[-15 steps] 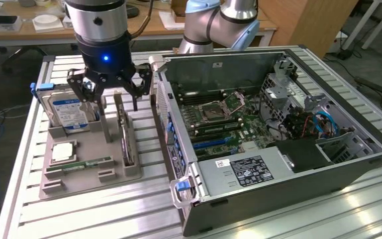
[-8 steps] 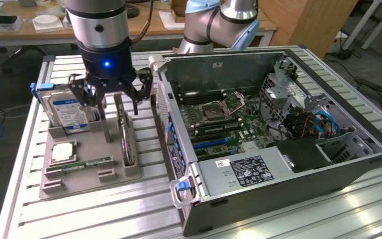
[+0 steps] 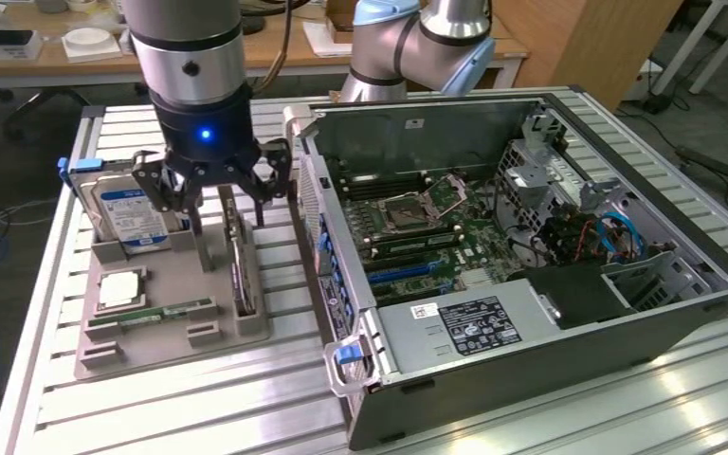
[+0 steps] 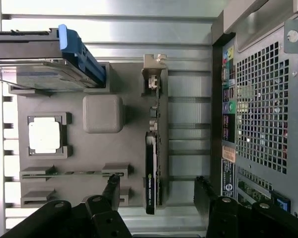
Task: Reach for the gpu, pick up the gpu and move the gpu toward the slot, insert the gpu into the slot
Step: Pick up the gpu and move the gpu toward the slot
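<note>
A slatted metal table point(image 3: 667, 398) is spread across the whole exterior view. Its right half is taken up by an open computer case point(image 3: 554, 370), in which a motherboard point(image 3: 427, 232) with blue slots point(image 3: 405, 268) is exposed. The robot arm point(image 3: 187, 57) is seen descending from the upper left of the frame. Below it, in the lower left, a grey fixture tray point(image 3: 162, 332) point(image 4: 134, 89) is laid on the table just beside the case. The gripper point(image 3: 228, 223) point(image 4: 156, 182) is held over the tray's side nearest the case with its fingers spread wide apart, and nothing is grasped. A blue-labelled hard drive point(image 3: 130, 213) point(image 4: 44, 74) is stood upright at the tray's far left corner. The gpu point(image 3: 240, 275) point(image 4: 154, 148) is stood on edge in the tray, directly under the gripper. One finger is placed on each side of it, and a gap appears to be left on both sides, though contact cannot be fully ruled out. A square processor chip point(image 3: 121, 287) point(image 4: 44, 135) is seated in a recess left of the gpu, and a thin green memory stick point(image 3: 162, 311) point(image 4: 74, 173) is laid just in front of that chip.
</note>
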Action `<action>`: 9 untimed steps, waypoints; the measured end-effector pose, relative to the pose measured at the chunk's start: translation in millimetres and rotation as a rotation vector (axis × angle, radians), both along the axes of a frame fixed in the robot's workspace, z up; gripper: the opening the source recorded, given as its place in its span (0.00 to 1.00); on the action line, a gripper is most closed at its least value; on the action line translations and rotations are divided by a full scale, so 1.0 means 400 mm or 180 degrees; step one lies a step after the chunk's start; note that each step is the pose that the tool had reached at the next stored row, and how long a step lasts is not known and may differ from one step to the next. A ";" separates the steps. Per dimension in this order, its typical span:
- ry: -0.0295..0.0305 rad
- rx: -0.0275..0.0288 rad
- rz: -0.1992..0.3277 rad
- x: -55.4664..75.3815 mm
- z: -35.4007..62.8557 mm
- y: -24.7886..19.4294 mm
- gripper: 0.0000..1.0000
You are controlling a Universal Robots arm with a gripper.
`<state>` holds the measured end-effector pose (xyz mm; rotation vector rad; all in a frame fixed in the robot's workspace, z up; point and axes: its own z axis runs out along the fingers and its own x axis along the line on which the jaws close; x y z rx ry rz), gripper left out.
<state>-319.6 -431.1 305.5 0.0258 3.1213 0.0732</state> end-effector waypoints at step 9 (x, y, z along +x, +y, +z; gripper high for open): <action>0.0000 -0.0001 0.0000 0.000 -0.025 -0.015 0.71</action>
